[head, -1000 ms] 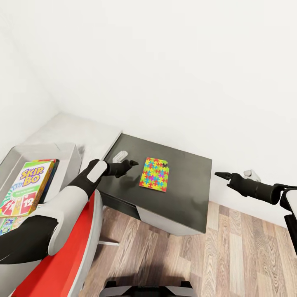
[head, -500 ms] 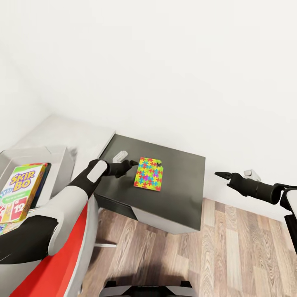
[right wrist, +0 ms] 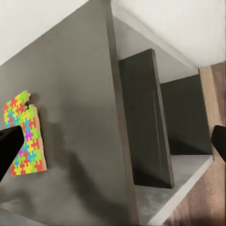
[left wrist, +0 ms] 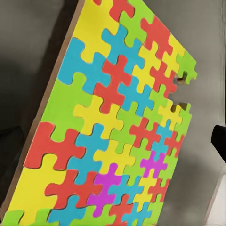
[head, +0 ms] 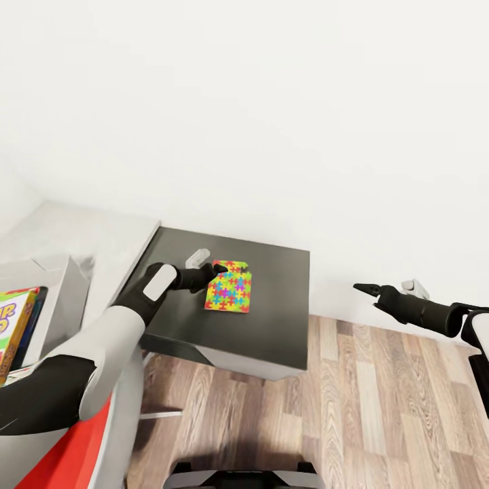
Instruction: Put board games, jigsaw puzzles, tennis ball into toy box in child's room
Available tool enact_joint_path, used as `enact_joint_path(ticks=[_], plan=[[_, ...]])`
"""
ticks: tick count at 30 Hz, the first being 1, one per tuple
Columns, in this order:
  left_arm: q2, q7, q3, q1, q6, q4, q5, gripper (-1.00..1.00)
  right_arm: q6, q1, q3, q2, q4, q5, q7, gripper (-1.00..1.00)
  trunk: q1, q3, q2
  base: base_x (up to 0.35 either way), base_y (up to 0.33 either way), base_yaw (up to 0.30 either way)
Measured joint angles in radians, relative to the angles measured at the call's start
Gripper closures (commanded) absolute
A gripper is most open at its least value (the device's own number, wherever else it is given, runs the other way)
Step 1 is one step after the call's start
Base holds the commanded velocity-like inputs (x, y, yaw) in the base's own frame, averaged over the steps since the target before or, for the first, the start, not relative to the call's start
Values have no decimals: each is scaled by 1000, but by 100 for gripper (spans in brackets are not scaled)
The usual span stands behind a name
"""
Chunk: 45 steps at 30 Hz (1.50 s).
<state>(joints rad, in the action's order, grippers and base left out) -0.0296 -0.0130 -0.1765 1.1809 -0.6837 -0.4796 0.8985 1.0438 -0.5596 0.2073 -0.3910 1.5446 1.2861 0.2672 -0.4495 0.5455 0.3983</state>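
At my far left, in the head view, the toy box (head: 64,288) stands on the pale table (head: 102,231), and a Skip-Bo board game (head: 12,326) already lies inside it, so I judge that part of the job done; a second, dark-edged game shows right beside it, but part of the box falls outside the frame, and I cannot say how many toys it holds. Next to the right comes my left pincer (head: 219,269), reaching out over the dark cabinet top (head: 272,326) with its tip at the near edge of the jigsaw puzzle (head: 229,286), which lies flat there. In the left wrist view the puzzle (left wrist: 113,117) is close up and colourful, with one small gap in its far edge, and dark finger shapes show at either side of the picture, so I take this pincer to be spread and holding nothing, though whether it touches the puzzle yet I cannot tell. This puzzle is well apart from the toy box and has yet to be lifted and carried over. Farther right, my right pincer (head: 360,288) hangs in the air over the wooden floor (head: 380,407), off the cabinet's right side; its fingers are spread wide apart and carry nothing. In its wrist view the puzzle (right wrist: 26,136) lies on the cabinet top (right wrist: 80,108). The tennis ball, the second puzzle and any other games remain unaccounted for.
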Motion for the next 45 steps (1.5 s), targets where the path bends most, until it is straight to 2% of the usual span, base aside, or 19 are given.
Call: enact_joint_path(ticks=[18, 35, 45], plan=[[0, 0, 0, -2, 0, 0, 0, -100, 0, 0, 0, -1, 1, 0, 0, -100, 0, 0, 0, 0, 0, -210], [0, 0, 0, -9, 1, 0, 0, -100, 0, 0, -1, 0, 1, 0, 0, -100, 0, 0, 0, 0, 0, -59], [0, 0, 0, -11, 2, 0, 0, -100, 0, 1, -1, 0, 1, 0, 0, -100, 0, 0, 0, 0, 0, -199]])
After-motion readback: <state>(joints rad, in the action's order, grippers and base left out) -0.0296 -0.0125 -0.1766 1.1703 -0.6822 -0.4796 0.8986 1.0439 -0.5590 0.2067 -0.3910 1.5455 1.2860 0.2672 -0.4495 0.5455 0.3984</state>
